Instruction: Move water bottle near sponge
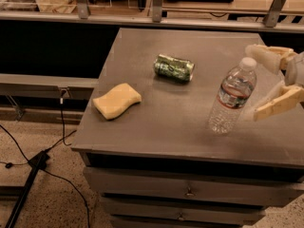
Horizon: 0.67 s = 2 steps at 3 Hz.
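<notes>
A dented green can lies on its side atop a grey metal drawer cabinet; black cables trail over speckled floor.

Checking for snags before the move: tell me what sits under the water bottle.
Only the bare grey table top; the water bottle stands on it. The spot beneath its base is covered. The gripper is beside it, picture right, jaws open.

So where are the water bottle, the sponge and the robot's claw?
water bottle (230, 99), camera view, on its label band.
sponge (117, 100), camera view, middle of its top.
gripper (259, 85), camera view, right of the bottle, between its open fingertips.
</notes>
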### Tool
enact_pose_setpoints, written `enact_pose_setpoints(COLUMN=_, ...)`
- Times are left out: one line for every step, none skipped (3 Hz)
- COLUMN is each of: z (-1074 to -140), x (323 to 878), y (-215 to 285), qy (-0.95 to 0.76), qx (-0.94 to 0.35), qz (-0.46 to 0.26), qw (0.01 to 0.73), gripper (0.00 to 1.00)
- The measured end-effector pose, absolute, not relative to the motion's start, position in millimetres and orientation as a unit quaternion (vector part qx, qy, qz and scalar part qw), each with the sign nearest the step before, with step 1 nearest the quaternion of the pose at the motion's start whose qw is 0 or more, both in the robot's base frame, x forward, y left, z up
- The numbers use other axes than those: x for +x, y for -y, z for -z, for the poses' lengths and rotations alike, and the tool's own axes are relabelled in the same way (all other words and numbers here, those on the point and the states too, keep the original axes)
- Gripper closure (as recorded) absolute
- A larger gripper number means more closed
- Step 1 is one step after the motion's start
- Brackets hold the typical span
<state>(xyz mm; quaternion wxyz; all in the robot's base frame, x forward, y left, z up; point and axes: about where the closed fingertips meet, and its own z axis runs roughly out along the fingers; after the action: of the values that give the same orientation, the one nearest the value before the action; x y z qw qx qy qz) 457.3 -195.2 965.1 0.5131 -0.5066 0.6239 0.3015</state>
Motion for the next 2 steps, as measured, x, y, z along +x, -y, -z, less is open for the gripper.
enact_pose_setpoints(z=-944.2, x=466.1, y=207.9, qy=-0.643, qx=-0.49, qz=-0.304, qw=0.503, gripper=0.0)
enact_pose_setpoints(z=-921.9, x=467.4, y=206.2, qy=-0.643, qx=-0.462, qz=-0.352, qw=0.499, gripper=0.0)
